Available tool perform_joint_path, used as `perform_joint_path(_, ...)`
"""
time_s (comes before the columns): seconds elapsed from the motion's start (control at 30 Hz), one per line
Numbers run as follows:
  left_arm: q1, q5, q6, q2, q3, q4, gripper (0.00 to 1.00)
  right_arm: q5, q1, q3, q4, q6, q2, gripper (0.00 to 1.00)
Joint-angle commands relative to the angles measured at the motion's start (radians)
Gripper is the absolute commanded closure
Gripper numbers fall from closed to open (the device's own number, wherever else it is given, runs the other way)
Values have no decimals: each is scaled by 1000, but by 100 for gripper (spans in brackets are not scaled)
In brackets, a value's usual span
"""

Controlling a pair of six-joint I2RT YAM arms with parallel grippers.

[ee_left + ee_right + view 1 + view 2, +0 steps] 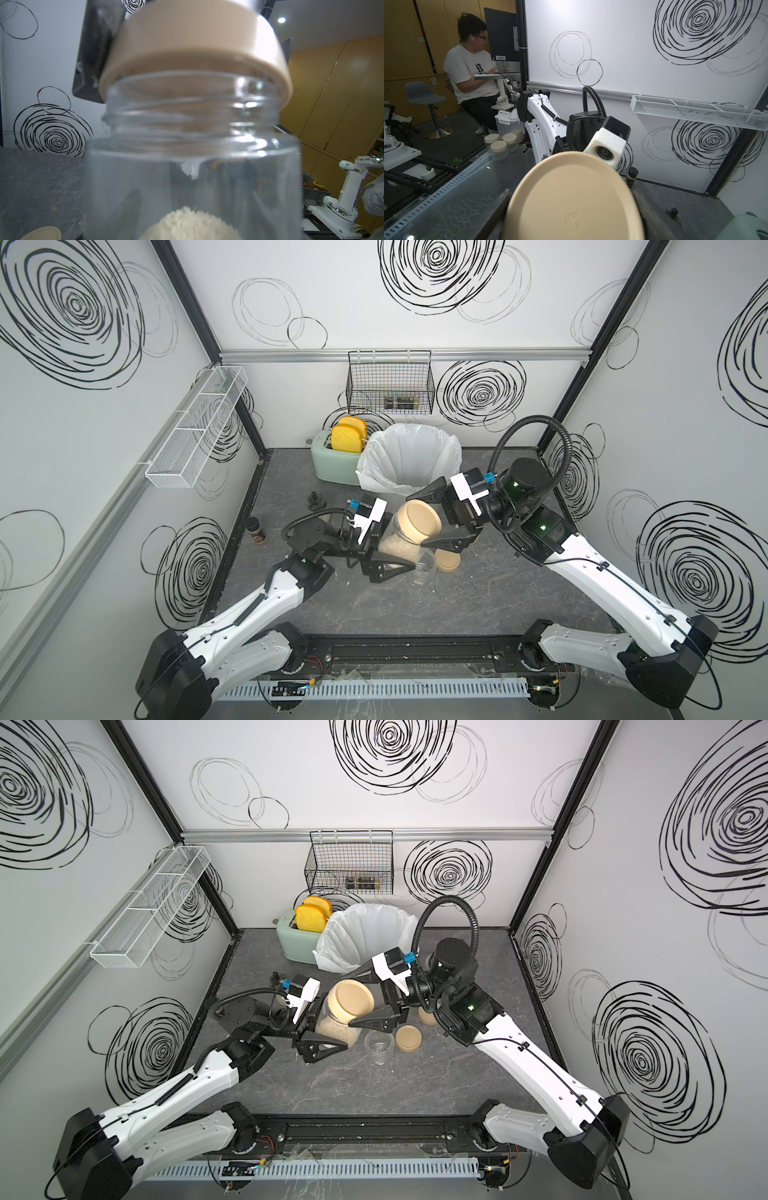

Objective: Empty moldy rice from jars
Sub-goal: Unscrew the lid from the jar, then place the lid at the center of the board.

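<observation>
A clear jar (394, 533) (328, 1017) hangs tilted above the table's middle, with my left gripper (388, 545) (332, 1032) shut on its body. Moldy rice (392, 548) (334, 1031) (189, 225) lies heaped in its lower part. Its tan lid (424, 519) (354, 999) (195, 47) (571, 197) sits raised and askew over the mouth, leaving the neck threads bare. My right gripper (419, 517) (349, 1001) (573, 207) is shut on that lid, one finger on each side of its rim. An empty open jar (424, 570) (379, 1046) stands on the table just in front.
A loose tan lid (449, 562) (408, 1038) lies beside the empty jar, another lid (428, 1016) under my right wrist. The white-lined bin (409, 456) (365, 936) stands behind, beside a green toaster (332, 460). A dark spice shaker (256, 531) stands by the left wall.
</observation>
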Motion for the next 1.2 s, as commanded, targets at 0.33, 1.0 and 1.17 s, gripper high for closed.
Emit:
perform_joint_path(0.33, 29, -63, 0, -57, 6, 174, 23, 84, -58, -44, 25, 38, -71, 30)
perform_joint_path(1.0, 83, -68, 2, -105, 0, 147, 23, 220, -510, -345, -133, 22, -266, 30)
perform_joint_path(1.17, 96, -64, 6, -122, -6, 136, 22, 354, -680, -500, -152, 30, -278, 30)
